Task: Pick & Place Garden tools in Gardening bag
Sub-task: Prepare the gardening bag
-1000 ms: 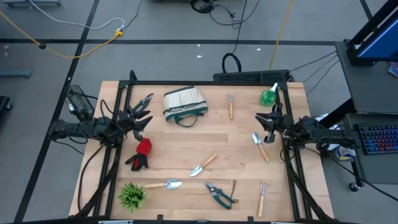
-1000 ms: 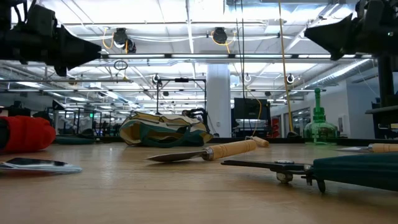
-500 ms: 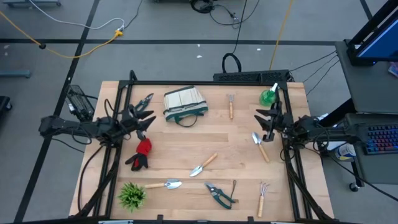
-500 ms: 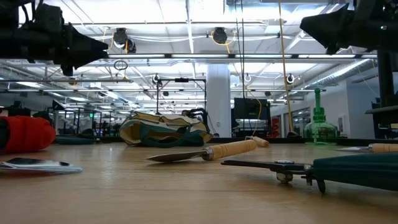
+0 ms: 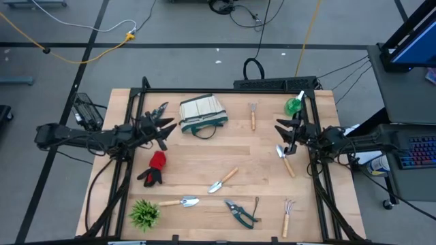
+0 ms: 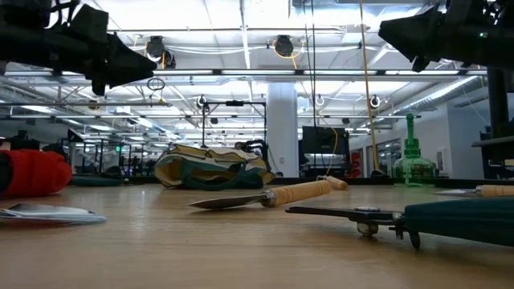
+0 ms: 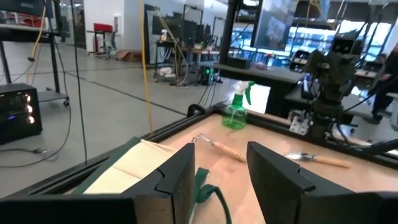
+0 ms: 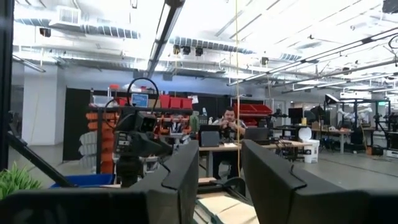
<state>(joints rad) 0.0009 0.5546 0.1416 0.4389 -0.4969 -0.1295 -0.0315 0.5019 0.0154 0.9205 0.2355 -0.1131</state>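
Note:
The cream gardening bag [image 5: 203, 112] lies on the table at the far middle. Tools lie flat around it: pruners [image 5: 158, 110], a red-and-black glove [image 5: 155, 167], trowels [image 5: 223, 180] [image 5: 180, 202] [image 5: 286, 160], green pruners [image 5: 240, 211], forks [image 5: 253, 114] [image 5: 288, 214], and a green spray bottle [image 5: 294, 105] standing at the far right. My left gripper [image 5: 165, 131] hangs open above the table's left side, just left of the bag [image 7: 134, 165]. My right gripper [image 5: 281, 131] hangs open above the right side, over the trowel's blade. Both are empty.
A spiky green plant [image 5: 144, 212] stands at the near left corner. A black frame [image 5: 225, 90] runs along the table's far edge and both sides. The middle of the table [image 5: 225, 146] between the grippers is bare wood.
My left gripper has moved toward the table's right edge, closer to the bag. My right gripper has edged toward the table's left edge. No tool has moved.

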